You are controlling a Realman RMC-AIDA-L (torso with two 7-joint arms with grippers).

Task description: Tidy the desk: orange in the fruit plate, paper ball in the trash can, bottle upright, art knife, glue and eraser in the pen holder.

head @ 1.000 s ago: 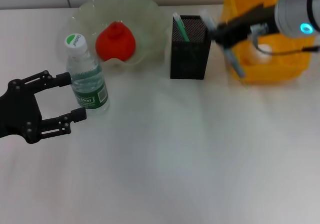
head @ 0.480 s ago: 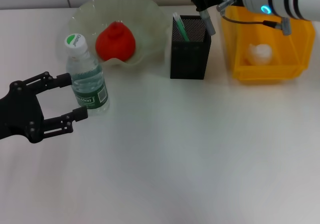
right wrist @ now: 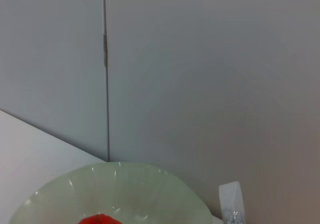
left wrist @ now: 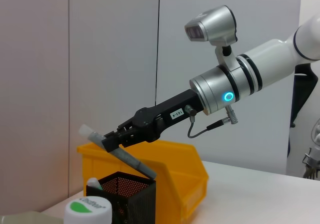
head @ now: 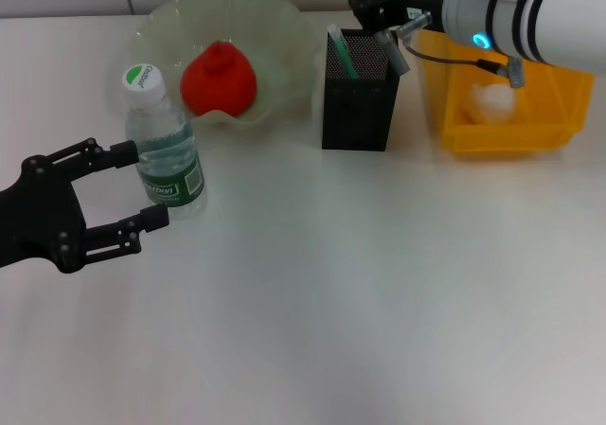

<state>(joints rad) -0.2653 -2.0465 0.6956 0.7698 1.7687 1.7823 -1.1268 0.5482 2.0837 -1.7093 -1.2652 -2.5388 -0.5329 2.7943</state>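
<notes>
The bottle (head: 169, 155) stands upright on the table, and its cap shows in the left wrist view (left wrist: 88, 208). My left gripper (head: 142, 185) is open, with its fingertips at the bottle's left side. My right gripper (head: 377, 7) is shut on the grey art knife (head: 393, 51) and holds it tilted, its lower end at the rim of the black mesh pen holder (head: 358, 103). The left wrist view shows the right gripper (left wrist: 118, 139), the knife (left wrist: 131, 159) and the holder (left wrist: 127, 196). The orange (head: 220, 79) lies in the fruit plate (head: 279, 27). The paper ball (head: 492, 101) is in the trash can (head: 511, 133). The eraser is out of view.
A green-and-white stick (head: 341, 51) stands in the pen holder. The trash can sits just right of the holder, and the plate is to the holder's left. The right wrist view shows the plate (right wrist: 115, 186) before a grey wall.
My right arm has swung left from in front of the trash can to above the pen holder, carrying the art knife. My left gripper has barely moved.
</notes>
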